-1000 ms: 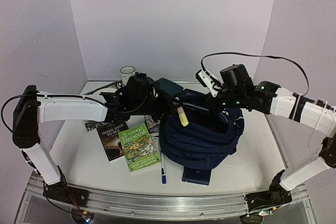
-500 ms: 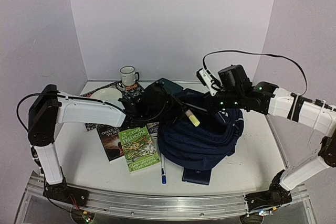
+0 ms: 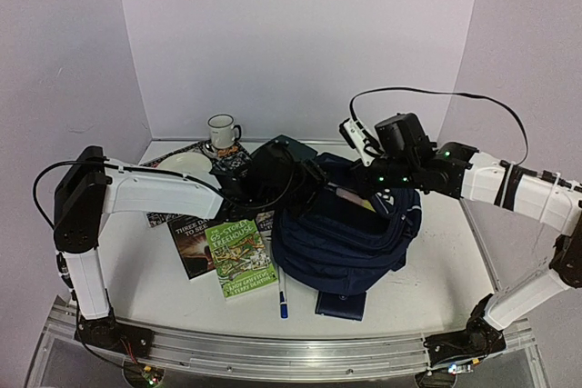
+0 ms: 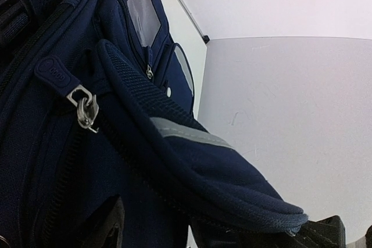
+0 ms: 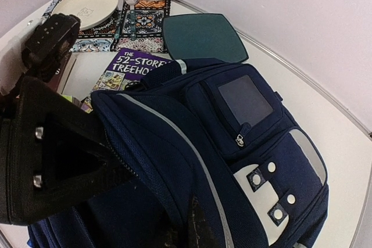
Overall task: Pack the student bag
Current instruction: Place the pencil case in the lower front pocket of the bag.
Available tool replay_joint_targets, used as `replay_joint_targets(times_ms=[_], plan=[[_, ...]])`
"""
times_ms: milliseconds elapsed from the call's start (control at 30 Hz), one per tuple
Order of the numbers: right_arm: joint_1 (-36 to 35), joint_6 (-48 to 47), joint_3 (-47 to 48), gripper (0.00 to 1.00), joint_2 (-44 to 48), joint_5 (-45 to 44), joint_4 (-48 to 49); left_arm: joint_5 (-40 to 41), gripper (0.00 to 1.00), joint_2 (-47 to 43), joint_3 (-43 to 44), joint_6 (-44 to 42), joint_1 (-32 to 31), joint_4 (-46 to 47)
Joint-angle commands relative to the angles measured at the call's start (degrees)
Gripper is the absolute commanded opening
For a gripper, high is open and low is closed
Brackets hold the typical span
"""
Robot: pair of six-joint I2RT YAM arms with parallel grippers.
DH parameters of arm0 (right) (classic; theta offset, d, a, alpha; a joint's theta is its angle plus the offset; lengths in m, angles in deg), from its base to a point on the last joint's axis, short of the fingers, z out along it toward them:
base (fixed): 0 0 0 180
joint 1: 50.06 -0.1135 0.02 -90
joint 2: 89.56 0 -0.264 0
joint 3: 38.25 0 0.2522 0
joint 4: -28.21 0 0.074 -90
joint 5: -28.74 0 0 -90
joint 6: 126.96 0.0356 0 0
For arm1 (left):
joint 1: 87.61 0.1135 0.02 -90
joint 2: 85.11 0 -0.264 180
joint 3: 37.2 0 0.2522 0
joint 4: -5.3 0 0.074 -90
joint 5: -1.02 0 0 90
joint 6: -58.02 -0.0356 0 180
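Observation:
The student bag (image 3: 350, 233) is a large navy backpack standing in the middle of the table, its main compartment unzipped at the top. My right gripper (image 3: 368, 184) is shut on the rim of that opening (image 5: 174, 161) and holds it up. My left gripper (image 3: 316, 181) reaches into the opening from the left. Its fingers (image 4: 110, 227) stand apart, with only bag fabric between them. A yellow highlighter (image 3: 350, 197) lies just inside the mouth, clear of the left fingers. The bag's zipper pull (image 4: 86, 108) and front pocket (image 5: 247, 105) are visible.
Left of the bag lie a green book (image 3: 238, 256), a dark book (image 3: 193, 241) and a purple book (image 5: 136, 65). A blue pen (image 3: 283, 302) and a navy wallet (image 3: 341, 303) lie in front. Behind are a mug (image 3: 220, 131), a white plate (image 3: 186, 167) and a teal square plate (image 5: 203, 38).
The left gripper moved right to the bag's mouth with the highlighter, then opened. The highlighter has dropped into the opening. The right gripper kept its hold.

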Motion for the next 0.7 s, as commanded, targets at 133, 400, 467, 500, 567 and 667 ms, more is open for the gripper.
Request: replay_joint_targets(times_ms=[133,400,467,500,567,667], plan=[[-0.5,-3.0,3.1,0.00,-1.2,-4.8,5.6,0.9,0.68,-6.0,-1.3,-11.7,0.4,-0.6],[-0.4,-7.1,4.0,0.00,-1.5,-11.8,5.0,3.6,0.73,-13.0,-3.9,-21.9,0.3,-15.8],[-0.4,-8.3,4.1,0.00,-1.6,-13.4,4.9,4.1,0.73,-14.5,-5.0,-22.8,0.3,-19.0],[-0.4,-8.9,4.1,0.00,-1.5,-14.1,4.8,4.2,0.73,-15.3,-5.9,-23.1,0.3,-20.2],[-0.2,-9.9,4.0,0.00,-1.3,-15.8,4.7,4.1,0.74,-17.2,-8.3,-23.5,0.2,-21.8],[0.3,-11.1,3.7,0.00,0.1,-18.4,4.4,3.7,0.74,-19.4,-10.4,-24.6,0.1,-24.6]])
